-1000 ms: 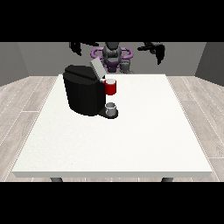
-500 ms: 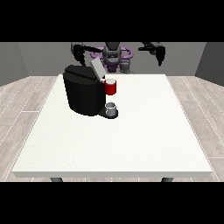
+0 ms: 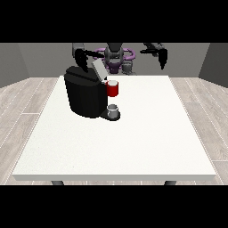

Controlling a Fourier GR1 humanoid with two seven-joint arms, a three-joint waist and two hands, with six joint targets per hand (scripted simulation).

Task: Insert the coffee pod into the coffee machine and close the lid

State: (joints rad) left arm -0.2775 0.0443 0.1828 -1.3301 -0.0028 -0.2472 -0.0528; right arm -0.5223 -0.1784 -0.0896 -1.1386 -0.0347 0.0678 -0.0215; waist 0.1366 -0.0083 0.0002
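Now the hand at the view's left (image 3: 81, 58) has dropped lower than a second ago, hanging just above the coffee machine (image 3: 86, 92) near its raised lid (image 3: 99, 70); finger state cannot be determined.

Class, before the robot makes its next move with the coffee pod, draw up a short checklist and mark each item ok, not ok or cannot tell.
1. Coffee machine upright on the table: ok.
2. Lid raised: ok.
3. Grey thing at the machine's base is the pod: cannot tell.
4. Hand at the view's left holding something: cannot tell.
5. Hand at the view's right away from the machine: ok.
6. Pod inserted: cannot tell.
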